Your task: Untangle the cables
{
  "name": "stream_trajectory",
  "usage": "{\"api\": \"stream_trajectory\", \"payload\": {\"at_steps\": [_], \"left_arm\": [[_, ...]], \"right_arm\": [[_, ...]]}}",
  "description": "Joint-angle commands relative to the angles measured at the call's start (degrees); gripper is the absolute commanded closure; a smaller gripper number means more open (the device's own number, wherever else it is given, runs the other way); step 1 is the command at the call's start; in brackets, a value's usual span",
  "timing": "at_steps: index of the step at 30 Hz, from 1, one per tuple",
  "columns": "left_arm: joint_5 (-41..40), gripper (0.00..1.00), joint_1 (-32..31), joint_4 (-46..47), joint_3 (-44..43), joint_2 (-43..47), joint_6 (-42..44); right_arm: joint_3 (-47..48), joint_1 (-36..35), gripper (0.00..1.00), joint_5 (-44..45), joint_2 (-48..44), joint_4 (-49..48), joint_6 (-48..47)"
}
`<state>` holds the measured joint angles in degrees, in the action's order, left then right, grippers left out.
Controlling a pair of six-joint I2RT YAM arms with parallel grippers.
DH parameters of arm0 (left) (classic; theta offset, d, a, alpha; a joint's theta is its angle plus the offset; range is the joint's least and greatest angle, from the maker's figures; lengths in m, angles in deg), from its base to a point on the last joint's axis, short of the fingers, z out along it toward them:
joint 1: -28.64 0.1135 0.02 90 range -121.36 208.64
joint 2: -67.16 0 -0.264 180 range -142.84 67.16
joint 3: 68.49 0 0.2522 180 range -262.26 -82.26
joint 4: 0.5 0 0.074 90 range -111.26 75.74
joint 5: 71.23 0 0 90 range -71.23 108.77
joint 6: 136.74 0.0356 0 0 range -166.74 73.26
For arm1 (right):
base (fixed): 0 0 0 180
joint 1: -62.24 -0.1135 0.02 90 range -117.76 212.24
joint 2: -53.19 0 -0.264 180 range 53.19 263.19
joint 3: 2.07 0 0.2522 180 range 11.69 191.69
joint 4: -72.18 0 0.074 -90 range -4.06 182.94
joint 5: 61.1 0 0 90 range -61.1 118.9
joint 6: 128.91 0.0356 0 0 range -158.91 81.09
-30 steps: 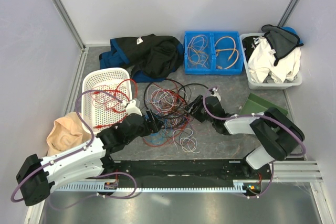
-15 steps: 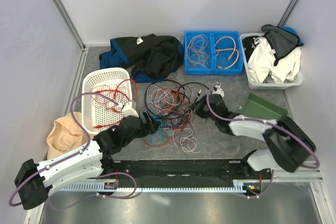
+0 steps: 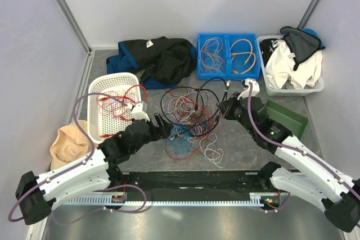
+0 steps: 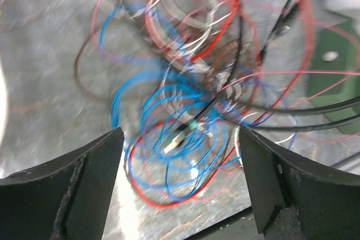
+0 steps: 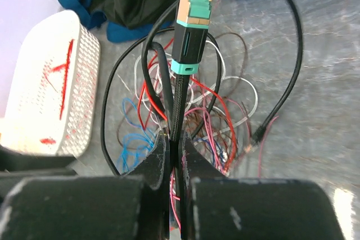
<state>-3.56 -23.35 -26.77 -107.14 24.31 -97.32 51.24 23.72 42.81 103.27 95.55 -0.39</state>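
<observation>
My right end effector is pinching a flat black cable below its teal connector. My left end effector is spread wide above the cables, which lie tangled mid-table.

The cables lie in a red, black, white, blue tangle on the table (one lead teal-plugged)

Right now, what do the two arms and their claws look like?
Both the left arm and the right arm have white shells between bulky black joints, with a purple hose looped along each. Each wrist carries a small white block. The left claw and right claw are matte black, with two blunt, rough-surfaced fingers.
</observation>
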Motion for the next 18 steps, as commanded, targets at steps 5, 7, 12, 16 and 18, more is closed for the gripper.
{"api": "stream_trajectory", "payload": {"at_steps": [5, 7, 12, 16, 18], "left_arm": [[8.9, 0.00, -0.1, 25.1, -0.4, -3.8, 17.5], [11.3, 0.00, -0.2, 30.4, -0.1, -6.4, 18.5], [15.6, 0.00, -1.7, 38.6, -1.3, -14.4, 21.6], [20.0, 0.00, -3.1, 41.4, -2.7, -18.6, 23.3], [21.0, 0.01, -3.8, 43.7, -2.8, -20.2, 23.9]], "right_arm": [[7.4, -0.8, 1.00, -6.0, -1.0, 7.3, -5.2], [8.1, -0.8, 1.00, -7.3, -0.9, 7.5, -5.2], [11.1, -0.8, 1.00, -11.9, -0.1, 9.3, -5.9], [12.2, -0.8, 1.00, -11.7, -0.5, 10.8, -6.7], [12.6, -0.8, 1.00, -11.6, -0.6, 11.1, -7.1]]}}
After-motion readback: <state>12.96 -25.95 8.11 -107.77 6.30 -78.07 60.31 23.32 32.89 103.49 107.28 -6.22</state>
